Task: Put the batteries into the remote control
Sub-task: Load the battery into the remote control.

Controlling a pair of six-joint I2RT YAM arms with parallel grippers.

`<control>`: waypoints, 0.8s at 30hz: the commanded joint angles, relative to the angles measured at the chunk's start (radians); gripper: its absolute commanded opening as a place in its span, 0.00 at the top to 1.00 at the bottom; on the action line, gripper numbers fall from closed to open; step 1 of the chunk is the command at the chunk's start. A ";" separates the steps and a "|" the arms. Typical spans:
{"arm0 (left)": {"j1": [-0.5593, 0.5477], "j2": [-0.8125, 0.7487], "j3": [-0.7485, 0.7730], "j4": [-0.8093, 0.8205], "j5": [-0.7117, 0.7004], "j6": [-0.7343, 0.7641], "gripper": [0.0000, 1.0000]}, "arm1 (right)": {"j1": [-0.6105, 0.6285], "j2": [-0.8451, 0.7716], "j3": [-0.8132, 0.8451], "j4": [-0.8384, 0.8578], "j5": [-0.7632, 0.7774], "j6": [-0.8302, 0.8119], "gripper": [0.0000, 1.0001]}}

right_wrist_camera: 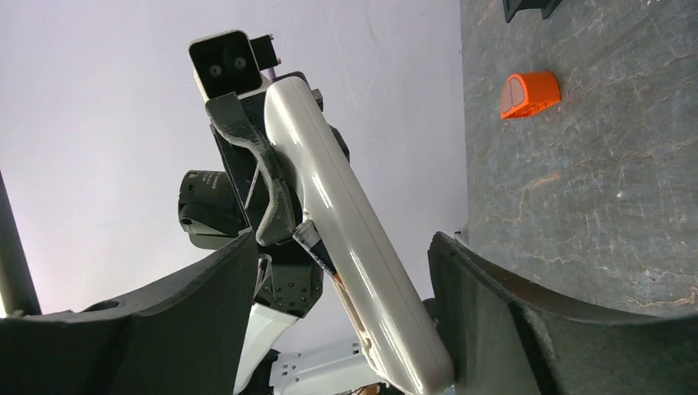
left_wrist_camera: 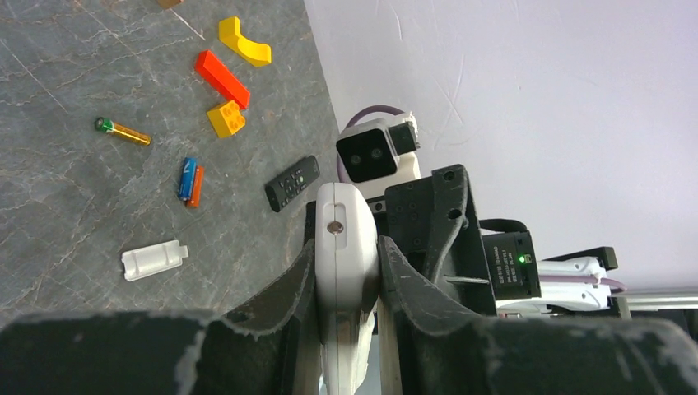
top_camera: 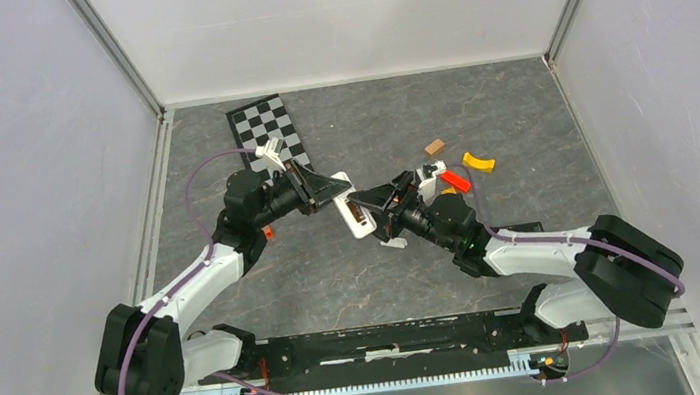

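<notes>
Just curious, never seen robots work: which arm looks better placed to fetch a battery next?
Left, probably. The left tool is clamped on the white remote, so it is busy. The right tool is closing on the same remote to take it over, which should leave the left one free to reach the gold battery on the table.

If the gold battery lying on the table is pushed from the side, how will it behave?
The gold battery is a slim round cylinder lying on its side, so it would probably roll if pushed across its length. The table looks hard and smooth, so little would likely stop it. It appears rigid and small, so probably light.
</notes>
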 commanded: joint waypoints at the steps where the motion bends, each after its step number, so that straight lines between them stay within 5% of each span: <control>1: 0.000 -0.006 0.027 0.045 0.033 0.050 0.98 | -0.004 0.019 -0.007 0.125 -0.042 0.059 0.23; 21: 0.000 0.027 0.043 0.073 0.050 0.007 0.98 | -0.005 0.053 -0.051 0.244 -0.065 0.095 0.59; 23: 0.000 0.028 0.046 0.068 0.050 0.013 0.98 | -0.005 0.048 -0.056 0.248 -0.061 0.084 0.57; 24: 0.000 0.028 0.046 0.063 0.050 0.018 0.98 | -0.005 0.044 -0.059 0.254 -0.057 0.066 0.48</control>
